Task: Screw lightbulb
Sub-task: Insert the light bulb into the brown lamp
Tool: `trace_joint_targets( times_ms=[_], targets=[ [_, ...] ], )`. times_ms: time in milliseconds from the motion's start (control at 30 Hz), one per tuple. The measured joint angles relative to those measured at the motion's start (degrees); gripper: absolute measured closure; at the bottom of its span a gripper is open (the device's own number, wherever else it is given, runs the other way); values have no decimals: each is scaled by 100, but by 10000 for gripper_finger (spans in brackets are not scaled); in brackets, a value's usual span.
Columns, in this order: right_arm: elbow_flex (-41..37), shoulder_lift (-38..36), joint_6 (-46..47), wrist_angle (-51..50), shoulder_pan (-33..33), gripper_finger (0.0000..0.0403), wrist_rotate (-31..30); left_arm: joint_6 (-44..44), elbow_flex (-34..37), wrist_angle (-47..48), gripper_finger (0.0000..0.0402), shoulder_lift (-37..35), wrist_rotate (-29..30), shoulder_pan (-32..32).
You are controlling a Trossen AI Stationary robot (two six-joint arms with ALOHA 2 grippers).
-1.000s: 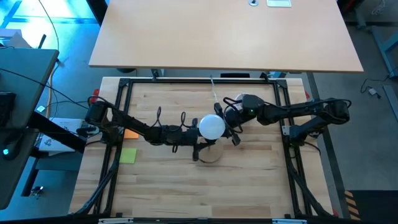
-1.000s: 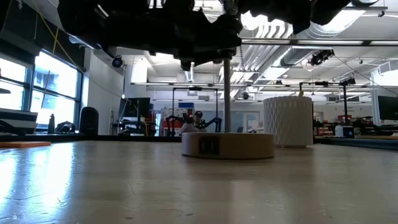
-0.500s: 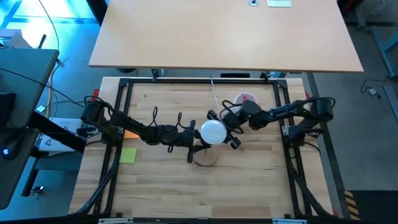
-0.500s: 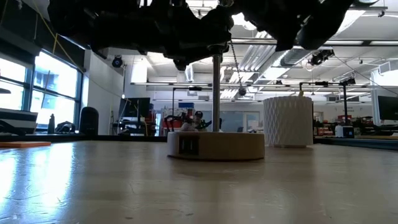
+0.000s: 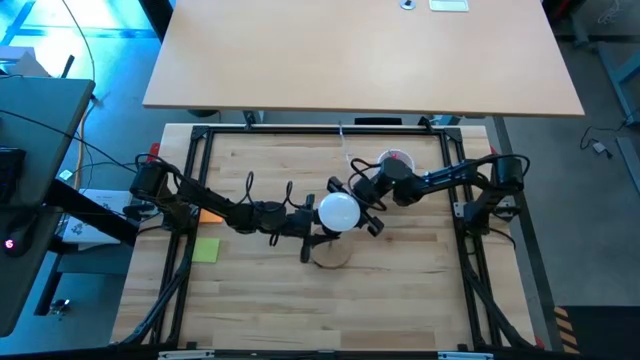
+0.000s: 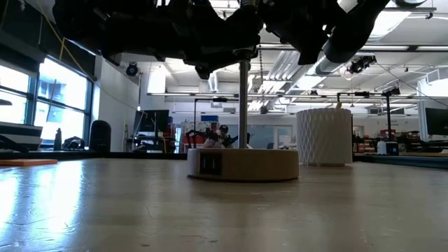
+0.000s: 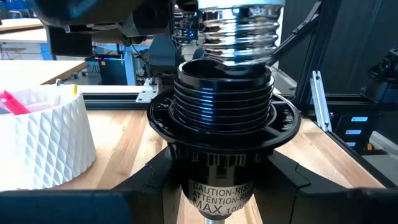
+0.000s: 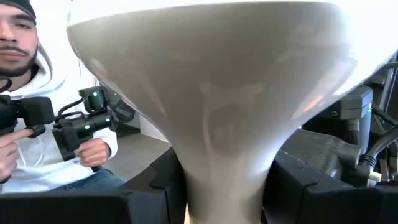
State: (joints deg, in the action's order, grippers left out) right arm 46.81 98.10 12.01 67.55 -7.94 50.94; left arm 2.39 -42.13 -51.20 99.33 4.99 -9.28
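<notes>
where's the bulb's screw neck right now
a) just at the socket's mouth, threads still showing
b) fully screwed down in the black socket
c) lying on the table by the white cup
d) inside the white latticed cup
a: in the left wrist view the lightbulb has its silvery threads bare above the rim of the black socket, only its tip at the mouth.

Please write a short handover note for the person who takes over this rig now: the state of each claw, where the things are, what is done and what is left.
Left claw: shut on the black socket, holding the lamp stem above its wooden base.
Right claw: shut on the lightbulb, gripping its tapered neck.
Position: the bulb's silvery thread sits just at the mouth of the socket, not yet wound in.
Done: bulb picked up and brought over the socket.
Left: lower the thread in, turn until seated, release.
Nearby: white latticed cup, beside the lamp.
</notes>
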Motion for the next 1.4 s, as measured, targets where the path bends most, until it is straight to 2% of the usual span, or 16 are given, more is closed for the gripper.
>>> trace_joint_targets(
  times_ms=[333, 700, 900, 1200, 1400],
  targets=[
    [-5, 15, -21, -106, -62, 257, -128, -36, 7, -75, 261, 9, 18, -22],
    [2, 6, -352, -688, 58, 257, -257, -26, 9, -107, 261, 13, 6, -26],
    [7, -7, -431, -904, 58, 259, -451, -72, 11, -100, 261, 13, 379, -168],
    [5, -39, -667, -1446, 399, 261, -1521, -187, 9, -61, 261, 11, 1126, -337],
    [-603, -619, -1040, -1450, 669, 265, -2913, -161, -5, 408, 262, -219, 1608, -449]
  ],
)
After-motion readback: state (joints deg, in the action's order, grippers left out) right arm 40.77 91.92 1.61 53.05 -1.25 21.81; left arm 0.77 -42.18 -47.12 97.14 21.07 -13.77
